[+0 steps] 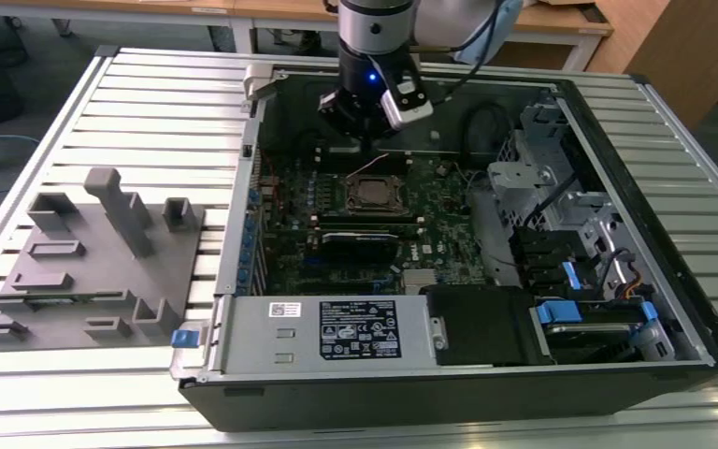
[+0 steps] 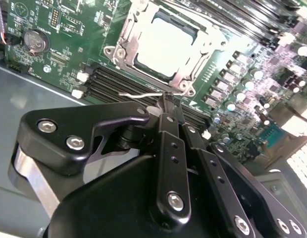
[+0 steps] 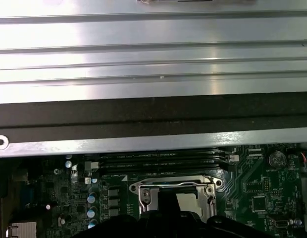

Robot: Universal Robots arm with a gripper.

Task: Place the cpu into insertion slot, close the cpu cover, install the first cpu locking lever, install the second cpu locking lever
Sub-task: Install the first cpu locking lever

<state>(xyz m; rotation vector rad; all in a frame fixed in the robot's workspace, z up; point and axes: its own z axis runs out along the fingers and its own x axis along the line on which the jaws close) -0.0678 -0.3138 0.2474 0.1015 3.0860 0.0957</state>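
— Well, jaws first: what is their state?
— I read the gripper (image 2: 168, 99) as clenched, with its tips together and touching the near end of the lever (image 2: 138, 93). I cannot tell whether the wire is pinched between them.
— How does the lever lie?
— Its long axis slants up from the socket's corner, at an angle to the memory slots (image 2: 106, 82) and crosswise to the gripper.
— And the cpu?
— The cpu (image 2: 166, 42) lies flat in the socket just beyond the lever, and the cover (image 2: 127, 37) is down around it. I judge it seated.
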